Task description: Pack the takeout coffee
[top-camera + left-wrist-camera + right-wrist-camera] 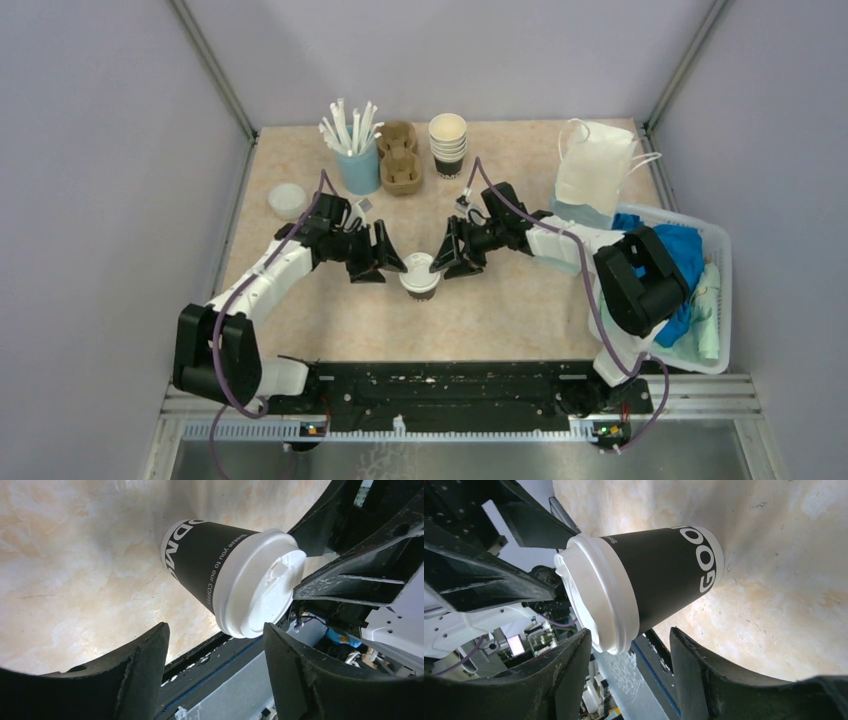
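Takeout coffee cup (420, 285) stands upright mid-tabletop (520, 310), dark body with white print, white lid (418, 266) seated on top. It's directly between the two arms, nearer their bases than the supplies along the back edge. Left gripper (385, 265) is just beside it on the left, low and pointing in at lid height, jaws apart. In the left wrist view the cup (210, 565) sits out past the fingertips (150, 650), not between them. Right gripper (448, 262) mirrors that from the other side, jaws also apart, and the right wrist view likewise has the cup (664, 575) and lid (594, 600) beyond the tips. So neither gripper is closed on anything. Each wrist view shows one finger of the opposite gripper reaching to the lid's edge (possibly touching, the angle is too oblique to be sure). Behind the cup along the back: a light blue cup of white straws (357, 165), a brown cardboard cup carrier (399, 158) just beside it, then a stack of paper cups (447, 145). A loose white lid (287, 198) lies flat on the left side, well apart from the cup. At back right is a white paper bag (595, 165). In front of it, at the right edge, a white basket (722, 300) holds blue cloth (690, 250), and the right arm's elbow overlaps it.
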